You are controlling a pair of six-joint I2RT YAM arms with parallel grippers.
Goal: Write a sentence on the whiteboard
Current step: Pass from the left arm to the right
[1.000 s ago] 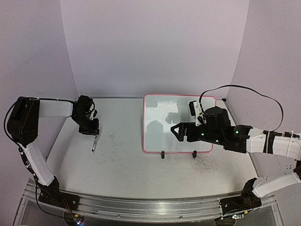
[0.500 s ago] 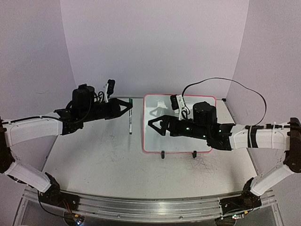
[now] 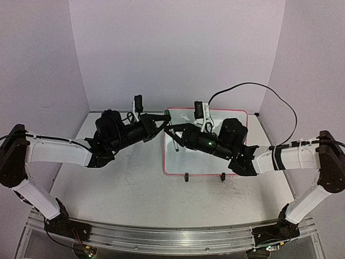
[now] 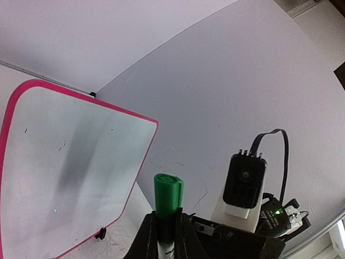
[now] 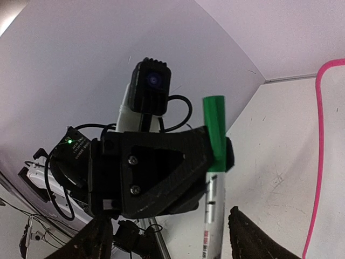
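The whiteboard [image 3: 186, 162], white with a pink frame, lies flat at the centre right; no green sentence shows on it. My left gripper [image 3: 163, 120] is shut on a white marker [image 3: 175, 141] just below its green cap [image 3: 167, 114], holding it in the air over the board's far left corner. In the left wrist view the cap [image 4: 168, 195] sticks up between my fingers [image 4: 145, 237], with the board [image 4: 64, 167] to the left. My right gripper [image 3: 173, 134] is open, facing the left one. In the right wrist view the marker barrel [image 5: 211, 208] hangs between my spread fingers [image 5: 249, 237], touching neither.
The board's two black feet [image 3: 186, 176] point to the near side. Grey scratch marks [image 3: 232, 189] cover the tabletop. The lilac walls [image 3: 178, 54] enclose the back and sides. The right arm's black cable [image 3: 253, 86] loops above the board.
My left gripper has lifted the marker off the table's left side and carried it right to the board's corner. My right gripper has moved left across the board to meet it.
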